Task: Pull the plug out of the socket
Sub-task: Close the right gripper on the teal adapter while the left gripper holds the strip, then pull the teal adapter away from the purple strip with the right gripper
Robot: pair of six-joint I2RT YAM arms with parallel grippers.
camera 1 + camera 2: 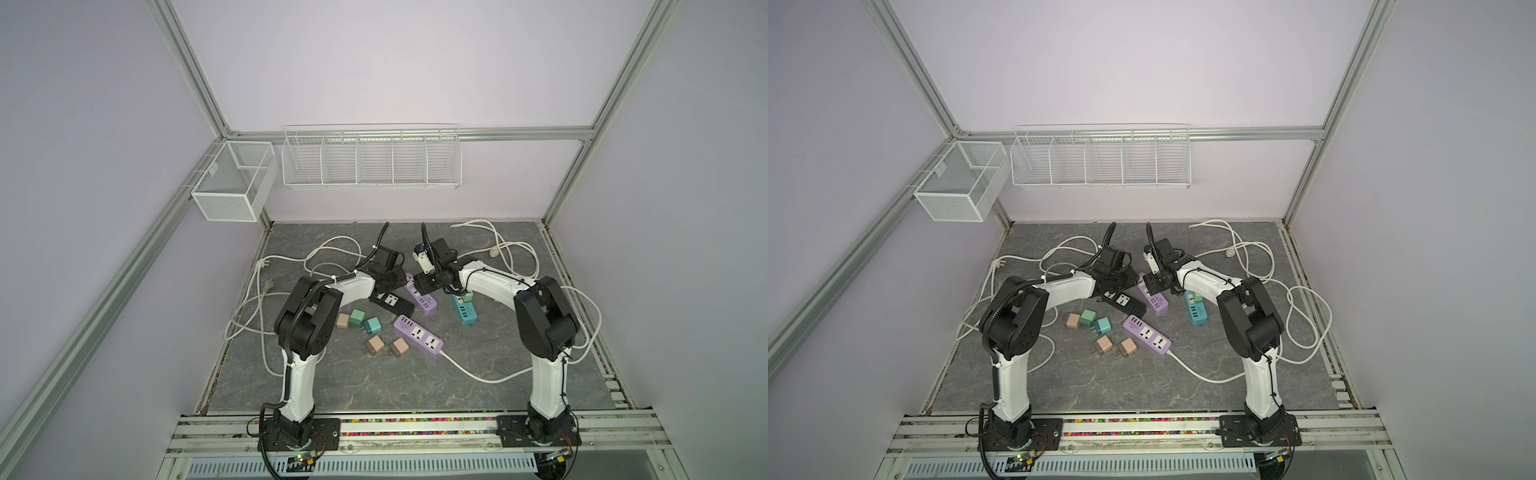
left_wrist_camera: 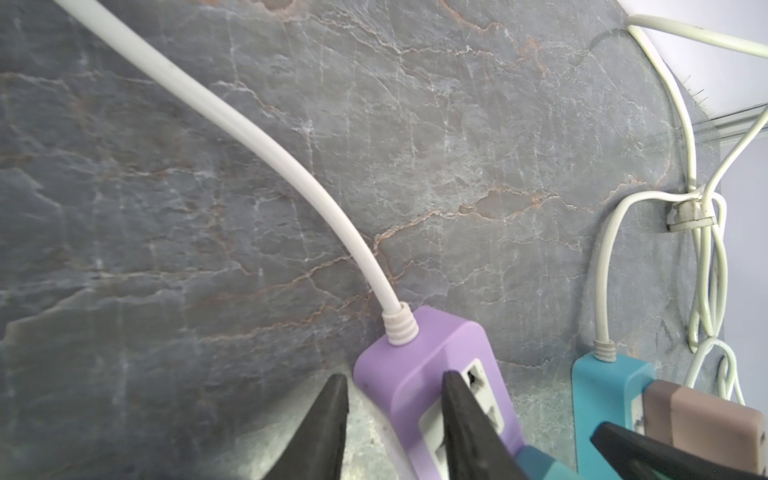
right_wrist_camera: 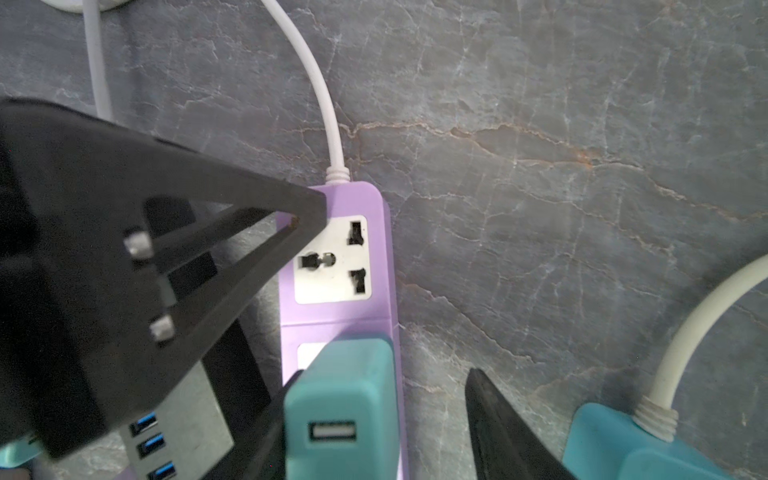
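We see the right gripper straddling the teal plug, jaws apart: touching it on one side, clear on the other. The plug sits in the purple power strip, mid-table. The left gripper, tips narrowly apart, rests on the strip's far end (bare table lies to the right, before the blue strip).

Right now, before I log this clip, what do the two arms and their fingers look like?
Both the left arm and right arm have white shells with bulky black joints, on black base plates. Black ribbed hose loops above each wrist and runs down the left arm; a thin black cable is tied along the right. The fingers are matte black, tapering to points.
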